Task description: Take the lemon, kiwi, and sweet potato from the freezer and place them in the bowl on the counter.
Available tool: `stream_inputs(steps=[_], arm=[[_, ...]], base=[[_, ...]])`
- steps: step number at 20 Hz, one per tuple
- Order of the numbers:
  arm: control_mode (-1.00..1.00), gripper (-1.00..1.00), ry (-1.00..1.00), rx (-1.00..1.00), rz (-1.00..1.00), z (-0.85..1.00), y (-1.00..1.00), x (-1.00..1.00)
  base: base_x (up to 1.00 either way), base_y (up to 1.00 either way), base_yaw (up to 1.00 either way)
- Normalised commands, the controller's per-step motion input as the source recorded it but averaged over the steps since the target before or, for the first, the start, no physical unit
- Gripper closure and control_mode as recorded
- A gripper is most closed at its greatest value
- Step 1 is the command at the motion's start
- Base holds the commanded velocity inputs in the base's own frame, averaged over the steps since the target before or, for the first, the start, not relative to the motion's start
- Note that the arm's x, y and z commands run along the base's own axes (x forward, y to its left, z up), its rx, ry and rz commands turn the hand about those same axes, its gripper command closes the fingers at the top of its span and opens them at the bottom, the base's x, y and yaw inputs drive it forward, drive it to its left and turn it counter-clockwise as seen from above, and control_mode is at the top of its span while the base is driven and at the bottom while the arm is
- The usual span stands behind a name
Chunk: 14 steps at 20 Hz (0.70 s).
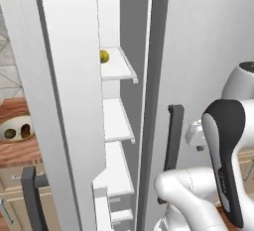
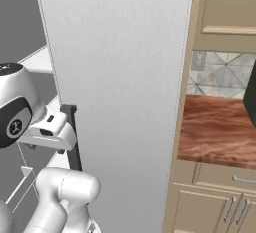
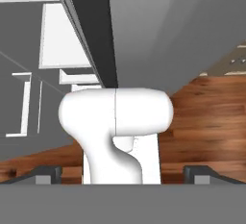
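Left base view shows the lemon (image 1: 104, 56) sitting on an upper white shelf (image 1: 119, 66) inside the open freezer (image 1: 69, 101), near the shelf's left end and partly hidden behind the edge of the door. The bowl (image 1: 17, 128) rests on the bench (image 1: 20, 150) far to the left, beyond the door, and it holds two small dark lumps, which I take to be the kiwi and the sweet potato, though they are too small to tell apart. So the lemon looks like the last piece to fetch.

In the hand view the two dark fingers (image 3: 48, 174) stand wide apart at the bottom corners, with nothing between them; the camera looks down past the robot's own white link toward the wood floor and the freezer's lower edge. The hand, seen in the left base view low on the right by the dark handle (image 1: 173, 136), is therefore aimed away from the fruit.

The relation that matters: the lemon lies well above the fingers and to their left, deep in the compartment. The coming move would need the hand to rise and turn toward that shelf, then enter between the door and the frame without brushing either.
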Motion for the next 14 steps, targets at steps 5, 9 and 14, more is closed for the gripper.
stream_inputs(steps=[5,9,14], arm=[[1.00,-1.00,0.00,0.00,0.00,0.00,0.00,0.00],[1.00,-1.00,0.00,0.00,0.00,0.00,0.00,0.00],[1.00,-1.00,0.00,0.00,0.00,0.00,0.00,0.00]], base=[[0.37,0.39,0.00],[0.23,0.43,-0.01],[0.17,0.40,0.00]])
